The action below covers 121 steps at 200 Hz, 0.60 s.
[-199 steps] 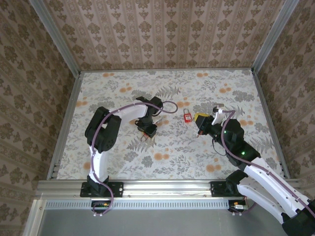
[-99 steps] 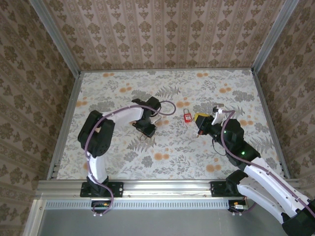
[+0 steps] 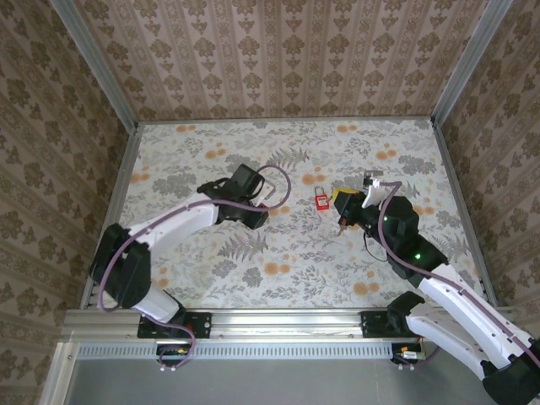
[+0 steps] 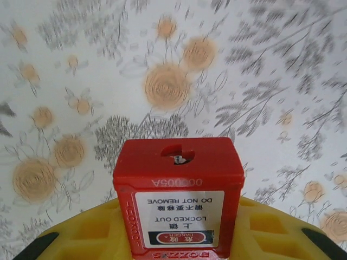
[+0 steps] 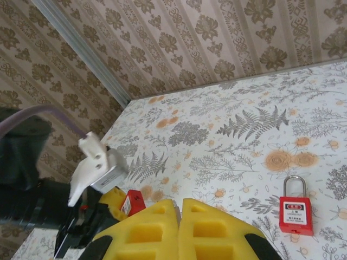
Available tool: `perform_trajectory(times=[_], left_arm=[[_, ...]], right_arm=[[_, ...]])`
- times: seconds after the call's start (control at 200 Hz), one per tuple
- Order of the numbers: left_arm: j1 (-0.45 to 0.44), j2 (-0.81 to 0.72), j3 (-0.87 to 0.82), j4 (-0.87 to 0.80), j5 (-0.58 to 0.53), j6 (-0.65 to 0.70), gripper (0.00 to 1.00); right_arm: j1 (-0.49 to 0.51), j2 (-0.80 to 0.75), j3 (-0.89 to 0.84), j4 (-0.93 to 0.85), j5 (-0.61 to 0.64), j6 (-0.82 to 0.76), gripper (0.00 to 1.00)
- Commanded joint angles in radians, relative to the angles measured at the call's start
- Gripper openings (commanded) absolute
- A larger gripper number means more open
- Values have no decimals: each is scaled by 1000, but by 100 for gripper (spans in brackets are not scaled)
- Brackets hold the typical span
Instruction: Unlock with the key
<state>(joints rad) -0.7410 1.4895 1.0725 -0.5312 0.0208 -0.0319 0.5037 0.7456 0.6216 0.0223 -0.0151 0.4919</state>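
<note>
A red padlock (image 4: 179,206) is clamped between the yellow pads (image 4: 87,235) of my left gripper (image 3: 252,213), which is shut on it. Its keyhole end (image 4: 178,156) points away from the wrist, over the table. The right wrist view shows this same held padlock (image 5: 132,203) at the lower left. My right gripper (image 5: 179,216) is shut, left of table centre-right (image 3: 344,207). A thin grey sliver of the key (image 5: 177,214) shows between its pads. The two grippers stand apart.
A second red padlock (image 3: 321,199) with a steel shackle lies flat on the floral table between the grippers, also in the right wrist view (image 5: 296,208). Patterned walls and aluminium rails (image 3: 283,118) enclose the table.
The left arm's elbow has swung out to the left and dropped low. Its gripper has risen with the padlock. The right gripper has barely shifted.
</note>
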Motion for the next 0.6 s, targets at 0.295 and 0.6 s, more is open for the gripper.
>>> perform_trajectory(times=[0.295, 0.6], left_arm=[[-168, -335, -333, 619, -72, 140, 40], [-256, -374, -352, 677, -138, 195, 37]], right_arm=[[113, 170, 190, 6, 2, -31, 1], [210, 296, 246, 28, 19, -29, 0]])
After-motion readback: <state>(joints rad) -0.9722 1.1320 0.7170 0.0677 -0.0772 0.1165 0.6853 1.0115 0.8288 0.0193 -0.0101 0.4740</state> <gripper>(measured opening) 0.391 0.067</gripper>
